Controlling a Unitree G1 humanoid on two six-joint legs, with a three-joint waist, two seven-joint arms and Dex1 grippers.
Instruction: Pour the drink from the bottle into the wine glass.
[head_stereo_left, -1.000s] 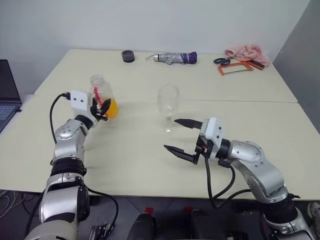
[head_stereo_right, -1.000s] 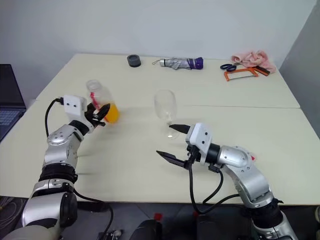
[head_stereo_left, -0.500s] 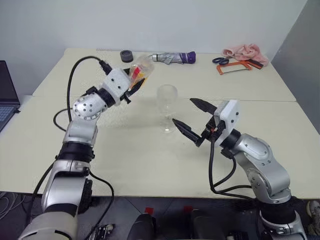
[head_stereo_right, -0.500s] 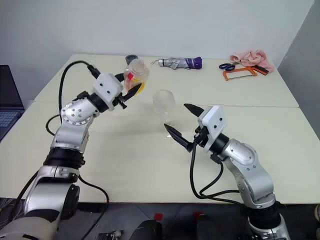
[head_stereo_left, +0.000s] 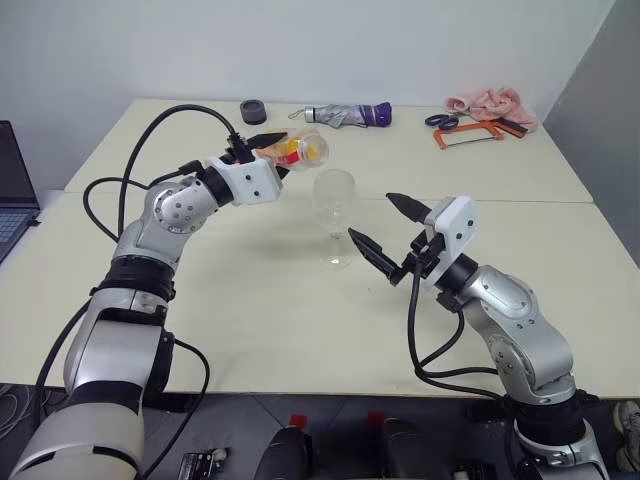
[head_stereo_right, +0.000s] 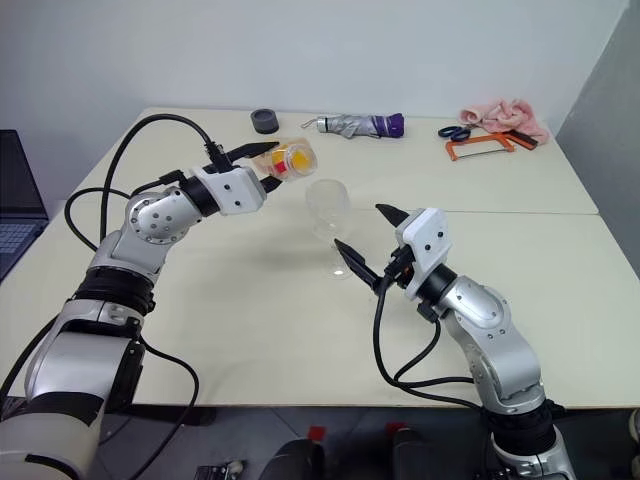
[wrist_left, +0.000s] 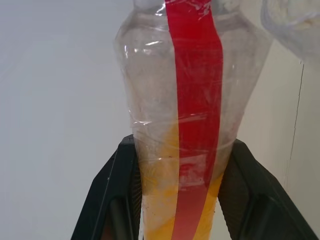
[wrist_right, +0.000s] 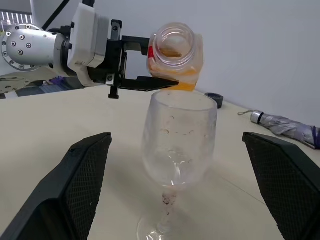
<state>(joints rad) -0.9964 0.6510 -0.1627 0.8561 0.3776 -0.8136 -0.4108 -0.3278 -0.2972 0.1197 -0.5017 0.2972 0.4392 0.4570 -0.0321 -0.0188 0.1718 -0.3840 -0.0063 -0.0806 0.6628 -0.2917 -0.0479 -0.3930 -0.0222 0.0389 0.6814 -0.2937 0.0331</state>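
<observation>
The left gripper (head_stereo_left: 272, 148) is clamping its jaws on the bottle (head_stereo_left: 298, 150), which is lying nearly level above the desk (head_stereo_left: 250, 310), its open mouth toward the glass (head_stereo_left: 336, 213) at about four o'clock. The drink (wrist_left: 170, 210) is pooling low in the bottle between the jaws. The right gripper (head_stereo_left: 382, 228) is hovering with jaws spread wide at the glass's four o'clock, touching nothing.

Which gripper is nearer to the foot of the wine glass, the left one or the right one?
Right. The right gripper is open beside the wine glass, near its foot. The left gripper is above, beside the rim, shut on the tilted bottle.
</observation>
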